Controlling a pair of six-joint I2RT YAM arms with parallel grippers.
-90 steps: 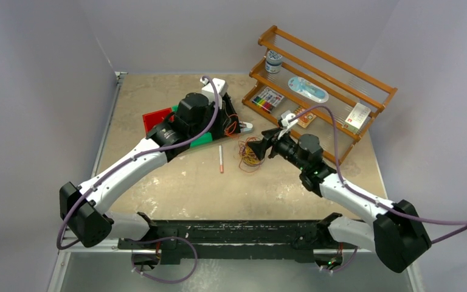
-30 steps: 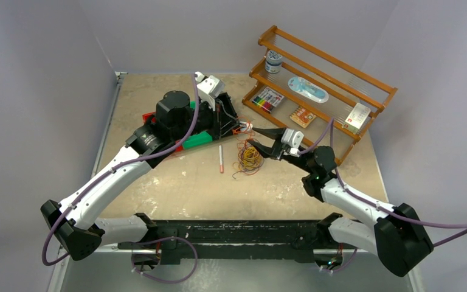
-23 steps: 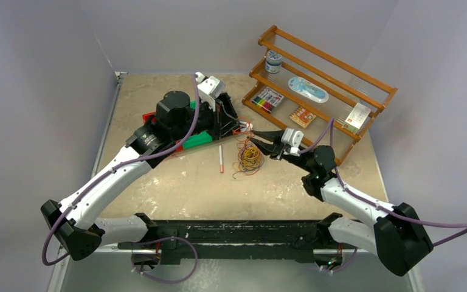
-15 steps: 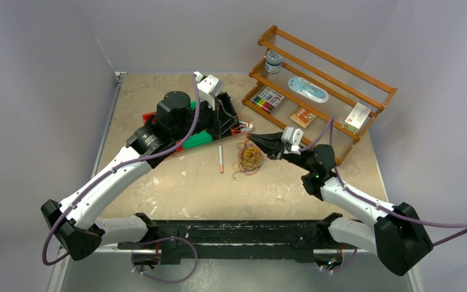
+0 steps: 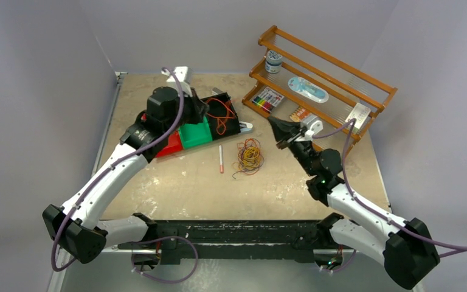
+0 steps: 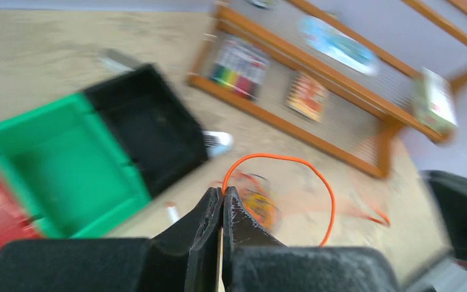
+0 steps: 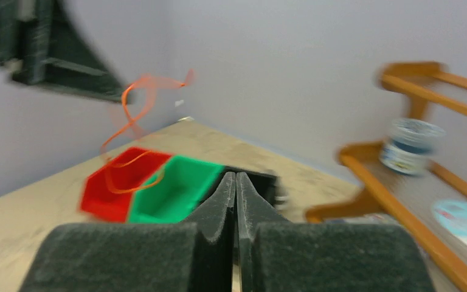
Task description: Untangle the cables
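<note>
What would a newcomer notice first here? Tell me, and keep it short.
The red-orange wire dangles in a loop from the shut left gripper, over the red, green and black bins at the left rear. Then comes the tangle of yellow-orange and dark wires lying in the middle of the table, and the right gripper, shut and apparently empty, lifted near the wooden rack.

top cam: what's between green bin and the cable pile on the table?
One pen lies between the green bin and the cable pile; the top external view shows it.
</note>
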